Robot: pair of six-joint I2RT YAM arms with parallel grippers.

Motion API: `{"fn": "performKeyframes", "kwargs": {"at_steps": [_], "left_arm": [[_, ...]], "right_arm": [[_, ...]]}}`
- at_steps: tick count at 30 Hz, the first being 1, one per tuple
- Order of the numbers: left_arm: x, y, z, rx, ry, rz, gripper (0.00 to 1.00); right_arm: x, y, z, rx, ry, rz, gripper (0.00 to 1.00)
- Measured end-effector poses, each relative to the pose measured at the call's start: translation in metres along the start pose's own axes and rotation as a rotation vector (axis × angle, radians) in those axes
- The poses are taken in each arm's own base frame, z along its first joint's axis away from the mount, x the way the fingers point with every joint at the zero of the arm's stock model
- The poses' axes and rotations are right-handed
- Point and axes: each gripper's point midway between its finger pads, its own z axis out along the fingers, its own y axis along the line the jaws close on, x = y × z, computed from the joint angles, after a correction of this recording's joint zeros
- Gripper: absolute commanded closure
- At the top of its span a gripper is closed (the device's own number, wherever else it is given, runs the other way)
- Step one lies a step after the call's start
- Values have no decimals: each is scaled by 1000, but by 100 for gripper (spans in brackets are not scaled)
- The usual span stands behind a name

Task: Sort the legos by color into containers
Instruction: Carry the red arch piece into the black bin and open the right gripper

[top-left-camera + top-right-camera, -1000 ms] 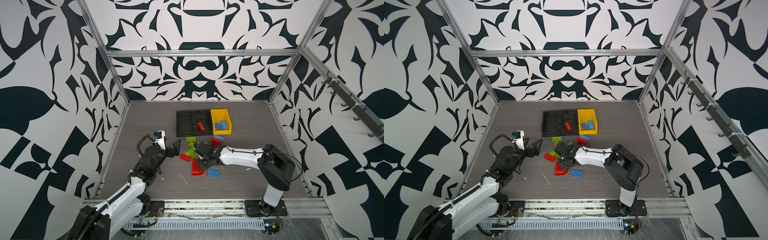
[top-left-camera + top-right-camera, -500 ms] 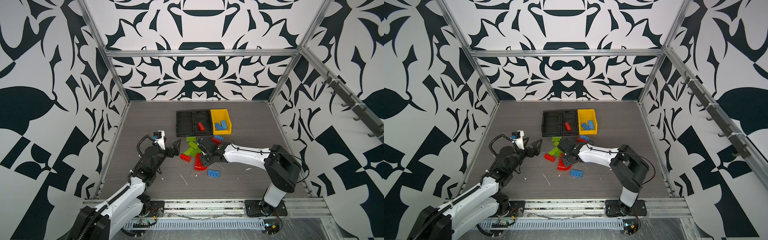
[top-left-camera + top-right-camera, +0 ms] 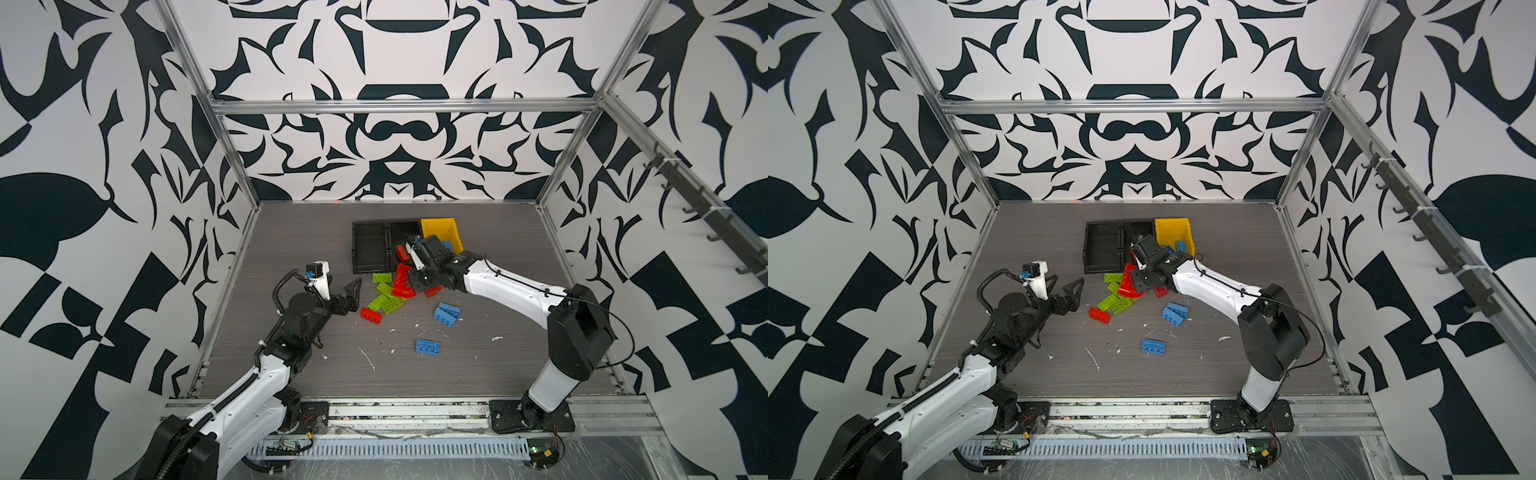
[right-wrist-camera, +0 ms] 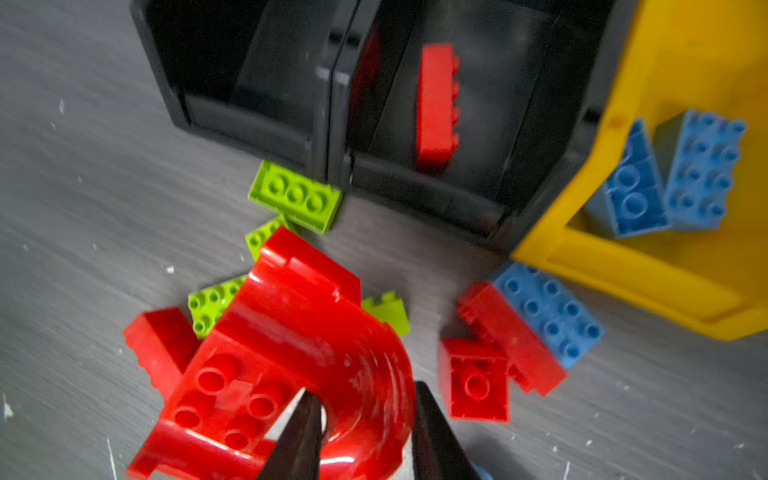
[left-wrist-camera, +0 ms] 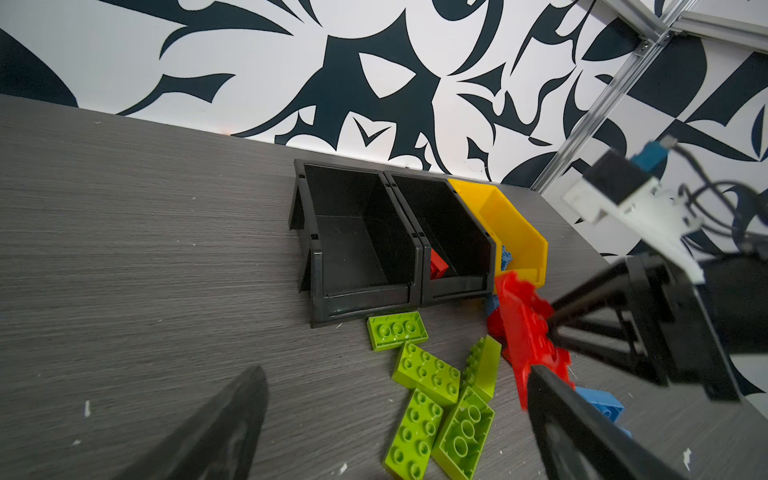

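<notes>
My right gripper (image 4: 365, 390) is shut on the red half-round arch lego (image 4: 307, 332), which hangs tilted above the green legos (image 3: 384, 293), just in front of the middle black container (image 3: 399, 237). That container holds one red brick (image 4: 436, 104). The left black container (image 3: 369, 249) looks empty. Blue bricks (image 4: 702, 166) lie in the yellow container (image 3: 440, 228). In both top views my left gripper (image 3: 347, 297) (image 3: 1069, 293) stands open, well above the table left of the green legos, with nothing between its fingers.
Loose on the table are a red brick (image 3: 371, 316), small red pieces (image 4: 473, 374) beside a blue brick (image 4: 548, 311) at the yellow container's front, a blue pair (image 3: 446, 313) and a single blue brick (image 3: 428, 347). White flecks dot the table.
My right gripper closed on the red arch, lifted it off the table and carried it back toward the black containers. The left arm has not moved.
</notes>
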Motion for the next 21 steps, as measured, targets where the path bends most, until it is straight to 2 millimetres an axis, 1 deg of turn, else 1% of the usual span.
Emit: {"fn": "performKeyframes", "kwargs": {"at_steps": [2, 4, 6, 9, 11, 15, 18, 21], "left_arm": [[0, 0, 0, 0, 0, 0, 0], [0, 0, 0, 0, 1, 0, 0], [0, 0, 0, 0, 1, 0, 0], [0, 0, 0, 0, 1, 0, 0], [0, 0, 0, 0, 1, 0, 0], [0, 0, 0, 0, 1, 0, 0], [0, 0, 0, 0, 1, 0, 0], [0, 0, 0, 0, 1, 0, 0]], "right_arm": [[-25, -6, 0, 0, -44, 11, 67], [-46, -13, 4, 2, -78, 21, 67], [-62, -21, 13, 5, -95, 33, 67], [-79, -33, 36, 7, -96, 53, 67], [-85, -42, 51, 9, -89, 69, 67], [-87, -57, 72, 15, -67, 92, 66], [-88, -66, 78, 23, -62, 107, 66], [-92, -70, 77, 20, -71, 115, 64]]}}
